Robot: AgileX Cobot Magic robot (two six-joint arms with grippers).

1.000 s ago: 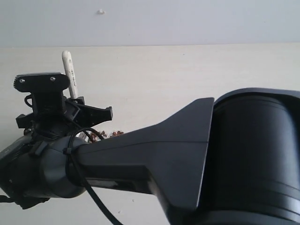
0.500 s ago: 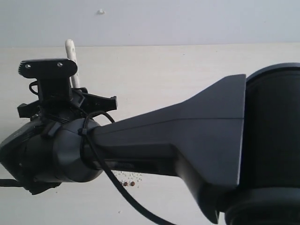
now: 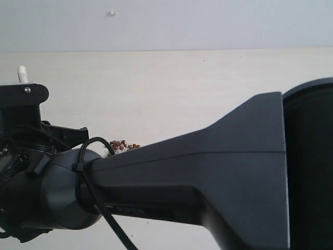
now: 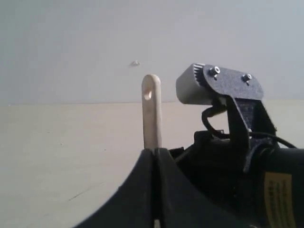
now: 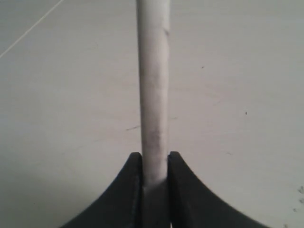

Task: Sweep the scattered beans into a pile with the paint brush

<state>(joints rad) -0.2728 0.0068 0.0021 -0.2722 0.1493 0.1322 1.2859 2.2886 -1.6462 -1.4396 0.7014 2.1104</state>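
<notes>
The paint brush shows only by its pale handle (image 5: 153,85), which runs out from between my right gripper's (image 5: 155,156) fingers; that gripper is shut on it. In the exterior view the handle's tip (image 3: 22,73) pokes up at the far left above the right wrist's camera mount (image 3: 21,96). Bristles and metal band are hidden. A small clump of reddish-brown beans (image 3: 123,145) peeks over the arm's upper edge. My left gripper (image 4: 156,151) has its jaws pressed together, and the handle's holed end (image 4: 151,111) stands just beyond them.
The right arm (image 3: 208,177) stretches from the right across the exterior view and hides most of the pale tabletop (image 3: 208,88). A grey wall (image 3: 208,23) rises behind the table. A few specks (image 5: 299,191) lie on the surface beside the right gripper.
The right arm has swung left with the brush, so the handle tip now sits at the far left. The beans show above the arm again, not below it.
</notes>
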